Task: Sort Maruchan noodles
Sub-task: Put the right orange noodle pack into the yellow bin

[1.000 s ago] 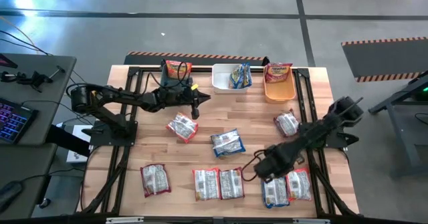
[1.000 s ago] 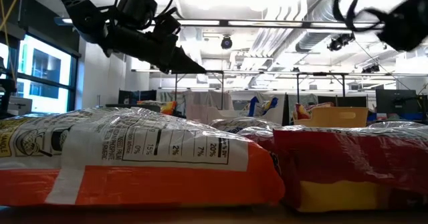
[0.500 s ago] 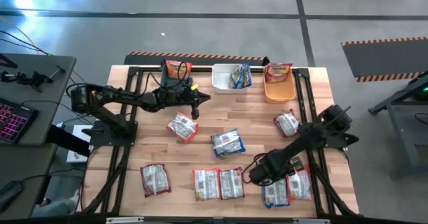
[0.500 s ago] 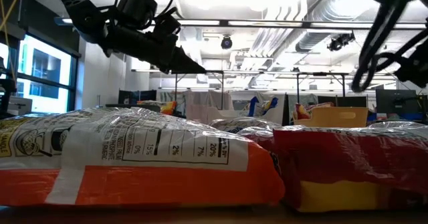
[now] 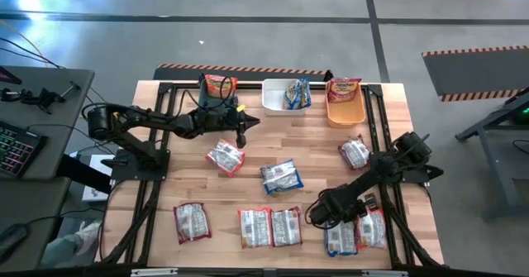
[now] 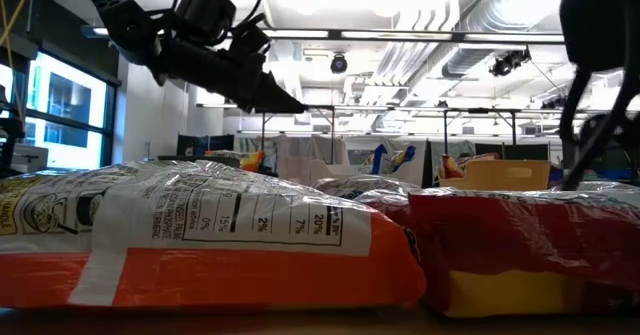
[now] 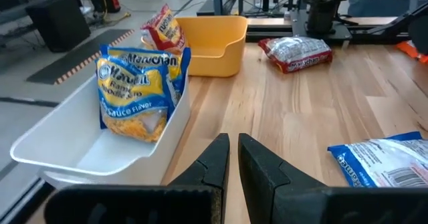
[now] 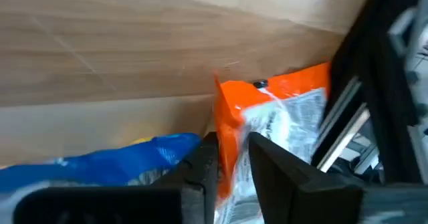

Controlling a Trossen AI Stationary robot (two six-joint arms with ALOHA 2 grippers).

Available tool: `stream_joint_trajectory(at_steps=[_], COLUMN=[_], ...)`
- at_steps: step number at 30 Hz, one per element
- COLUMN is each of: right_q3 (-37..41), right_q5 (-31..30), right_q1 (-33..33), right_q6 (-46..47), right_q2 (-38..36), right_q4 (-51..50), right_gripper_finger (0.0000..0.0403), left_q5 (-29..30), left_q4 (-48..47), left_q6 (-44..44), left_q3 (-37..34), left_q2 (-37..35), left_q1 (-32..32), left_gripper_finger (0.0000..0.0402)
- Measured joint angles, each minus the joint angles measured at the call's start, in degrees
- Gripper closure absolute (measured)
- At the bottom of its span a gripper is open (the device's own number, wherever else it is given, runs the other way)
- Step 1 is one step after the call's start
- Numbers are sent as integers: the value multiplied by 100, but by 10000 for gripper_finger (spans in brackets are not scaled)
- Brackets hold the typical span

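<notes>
Noodle packets: eight lie loose on the tabletop [image 5: 314,145], most with the printed silvery back up. Six are spread across the middle and lower centre of the high view, e.g. one at centre [image 5: 281,176], and two sit close together at lower right.
Orange packet [image 8: 287,90]: one of that lower-right pair, beside a black frame rail [image 8: 361,97]. One edge is tipped up off the wood, between the closing fingers.
Blue packet [image 8: 134,154]: lies flat just beside the orange one, not gripped.
Right end effector [image 8: 233,144]: down at the lower right of the high view, its fingers closing on the raised edge of the orange packet. A grip on the edge makes sense to me, since a flat packet offers nothing else to grab.
Left end effector [image 7: 233,140]: hovers above the wood at upper centre of the high view, just short of the white bin. Its fingers are pressed nearly together with nothing between them, so I read this arm as waiting.
White bin [image 5: 277,103]: at the top edge of the tabletop, holding a blue-and-yellow packet [image 7: 137,93] propped upright against its wall.
Orange bin [image 5: 345,112]: right of the white one, with a red packet [image 5: 343,88] leaning on its far rim.
Progress: early, in my judgement, as most packets are not yet binned.
Next move: finish closing, then lift clear without dragging the blue neighbour along.
</notes>
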State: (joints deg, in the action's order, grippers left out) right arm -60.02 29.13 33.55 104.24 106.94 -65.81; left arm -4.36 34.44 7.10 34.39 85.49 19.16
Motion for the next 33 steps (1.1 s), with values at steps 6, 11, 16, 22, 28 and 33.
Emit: stream_joint_trajectory(at_steps=[6,11,16,22,28,33], right_q3=[148,-201,-798,-1423,-1028,-579], right_q5=[-1,-530,-1857,-3928,-2710,-1825], right_q1=[23,5,-27,-13,-95,-95], right_q6=[-445,-897,-1159,-1608,-860,-633], right_q2=[-19,-178,-628,-1322,-1629,-1413], right_q4=[68,-588,-1170,-1239,-1391,-520], right_gripper_finger=[388,398,402,403,397,337], left_q5=[-107,-106,-510,-1318,-1344,-1252], left_q4=[773,1362,1674,1966,1947,1849], left_q6=[-519,-868,-978,-1434,-1334,-1240], left_q3=[-438,-758,-772,-772,-774,-774], left_q2=[2,2,2,2,2,0], left_q1=[5,75,96,236,232,190], left_gripper_finger=[378,378,378,380,393,400])
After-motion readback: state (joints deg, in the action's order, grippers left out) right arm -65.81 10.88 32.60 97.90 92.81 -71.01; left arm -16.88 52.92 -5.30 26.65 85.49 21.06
